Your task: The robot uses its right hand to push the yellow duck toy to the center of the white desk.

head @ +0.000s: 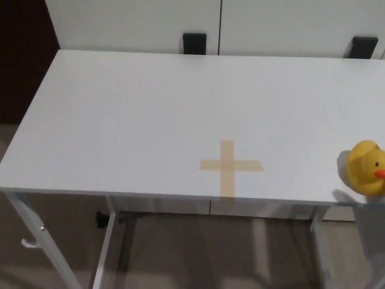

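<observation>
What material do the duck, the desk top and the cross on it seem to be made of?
Duck: probably soft rubber or vinyl, going by its smooth, rounded yellow body and orange beak.
Desk top: looks like white laminate or painted board, flat and matte with a faint sheen.
Cross: likely tan masking tape, two thin flat strips with straight edges.

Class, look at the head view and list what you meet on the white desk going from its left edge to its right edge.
Bare white desk → tan tape cross → yellow duck, at the picture's right edge. No robot hand is in view.
</observation>
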Robot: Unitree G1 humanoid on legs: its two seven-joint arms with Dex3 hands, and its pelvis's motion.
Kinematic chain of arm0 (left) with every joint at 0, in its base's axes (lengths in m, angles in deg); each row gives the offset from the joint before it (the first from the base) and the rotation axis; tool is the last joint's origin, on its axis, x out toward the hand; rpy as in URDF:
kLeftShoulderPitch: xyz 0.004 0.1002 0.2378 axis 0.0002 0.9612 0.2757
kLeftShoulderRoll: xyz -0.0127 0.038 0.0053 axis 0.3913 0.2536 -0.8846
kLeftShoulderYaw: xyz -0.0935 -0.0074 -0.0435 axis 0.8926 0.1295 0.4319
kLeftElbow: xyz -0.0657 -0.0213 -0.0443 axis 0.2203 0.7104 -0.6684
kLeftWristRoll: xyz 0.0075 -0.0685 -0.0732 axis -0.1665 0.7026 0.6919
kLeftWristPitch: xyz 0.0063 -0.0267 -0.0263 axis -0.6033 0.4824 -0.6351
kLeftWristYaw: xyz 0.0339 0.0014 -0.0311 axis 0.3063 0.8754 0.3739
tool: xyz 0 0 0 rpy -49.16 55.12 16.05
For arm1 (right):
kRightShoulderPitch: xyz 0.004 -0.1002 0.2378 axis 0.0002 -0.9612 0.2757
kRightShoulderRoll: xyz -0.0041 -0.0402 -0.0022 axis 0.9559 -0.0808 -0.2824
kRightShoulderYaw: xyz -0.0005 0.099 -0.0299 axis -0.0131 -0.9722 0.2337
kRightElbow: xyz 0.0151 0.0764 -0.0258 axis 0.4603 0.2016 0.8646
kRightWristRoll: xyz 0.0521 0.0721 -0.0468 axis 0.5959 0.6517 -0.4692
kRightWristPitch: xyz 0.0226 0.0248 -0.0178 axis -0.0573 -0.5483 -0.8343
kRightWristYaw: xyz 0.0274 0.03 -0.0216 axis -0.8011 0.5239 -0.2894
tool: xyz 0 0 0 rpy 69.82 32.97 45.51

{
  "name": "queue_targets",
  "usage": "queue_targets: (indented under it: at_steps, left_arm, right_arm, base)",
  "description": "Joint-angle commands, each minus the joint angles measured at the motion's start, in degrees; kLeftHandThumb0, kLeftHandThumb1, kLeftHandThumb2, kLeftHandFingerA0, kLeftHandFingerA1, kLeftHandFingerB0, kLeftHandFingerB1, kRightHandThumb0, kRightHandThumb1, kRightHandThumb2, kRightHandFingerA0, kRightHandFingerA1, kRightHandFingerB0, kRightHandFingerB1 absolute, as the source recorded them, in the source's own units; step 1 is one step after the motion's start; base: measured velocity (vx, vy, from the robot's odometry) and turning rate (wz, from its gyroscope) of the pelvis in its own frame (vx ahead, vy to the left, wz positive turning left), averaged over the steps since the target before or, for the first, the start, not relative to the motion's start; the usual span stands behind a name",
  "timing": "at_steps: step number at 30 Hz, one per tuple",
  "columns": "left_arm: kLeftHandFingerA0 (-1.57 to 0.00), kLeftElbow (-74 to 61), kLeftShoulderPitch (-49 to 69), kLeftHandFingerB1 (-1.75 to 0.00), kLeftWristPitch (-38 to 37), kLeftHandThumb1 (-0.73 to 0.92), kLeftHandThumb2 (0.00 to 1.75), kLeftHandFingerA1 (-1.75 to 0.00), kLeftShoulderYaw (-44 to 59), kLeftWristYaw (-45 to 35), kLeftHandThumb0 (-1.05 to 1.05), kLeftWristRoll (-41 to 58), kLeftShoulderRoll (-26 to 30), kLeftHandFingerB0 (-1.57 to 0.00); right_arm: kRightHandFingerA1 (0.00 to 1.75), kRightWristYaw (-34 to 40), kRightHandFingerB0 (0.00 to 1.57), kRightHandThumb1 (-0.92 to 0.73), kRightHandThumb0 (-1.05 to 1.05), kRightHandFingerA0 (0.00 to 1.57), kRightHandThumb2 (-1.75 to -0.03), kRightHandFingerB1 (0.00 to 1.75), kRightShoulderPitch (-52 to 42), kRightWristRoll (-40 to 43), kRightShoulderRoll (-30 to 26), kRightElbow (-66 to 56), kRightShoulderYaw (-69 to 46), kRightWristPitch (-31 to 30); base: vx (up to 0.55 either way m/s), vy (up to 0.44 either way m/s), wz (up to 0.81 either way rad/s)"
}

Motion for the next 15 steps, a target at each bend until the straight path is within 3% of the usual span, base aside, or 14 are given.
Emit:
queue_targets:
  at_steps: [1,10,11,15]
  left_arm:
    - [-1.40,0.01,0.16,-0.81,-0.52,-0.37,1.48,-0.83,-0.25,-0.28,0.64,-0.31,0.14,-1.34]
    - [-1.41,-0.27,0.09,-0.81,-0.47,-0.39,1.52,-0.80,-0.96,-0.69,0.61,-0.67,-0.37,-1.32]
    - [-1.39,-0.03,0.07,-0.89,-0.41,-0.20,1.39,-0.91,-0.88,-0.53,0.44,-0.59,-0.52,-1.28]
    - [-1.40,0.31,-0.02,-0.89,-0.28,-0.19,1.38,-0.93,-0.77,-0.16,0.42,-0.35,-0.91,-1.28]
  right_arm:
    - [0.46,3.30,0.14,-0.92,-0.83,0.24,-0.78,0.35,0.25,-3.27,1.22,-0.27,1.63,-4.30]
    - [0.47,4.79,0.13,-0.92,-0.83,0.24,-0.75,0.35,0.64,-2.88,4.84,-0.57,1.84,-7.03]
    - [0.46,4.98,0.16,-0.92,-0.81,0.25,-0.77,0.36,1.02,-3.10,5.36,-0.73,2.10,-7.57]
    - [0.46,5.13,0.15,-0.92,-0.80,0.25,-0.76,0.35,1.85,-3.37,6.20,-0.96,2.35,-8.53]
  base:
    - [0.00,0.000,0.00]
    - [0.00,0.000,0.00]
    - [0.00,0.000,0.00]
    - [0.00,0.000,0.00]
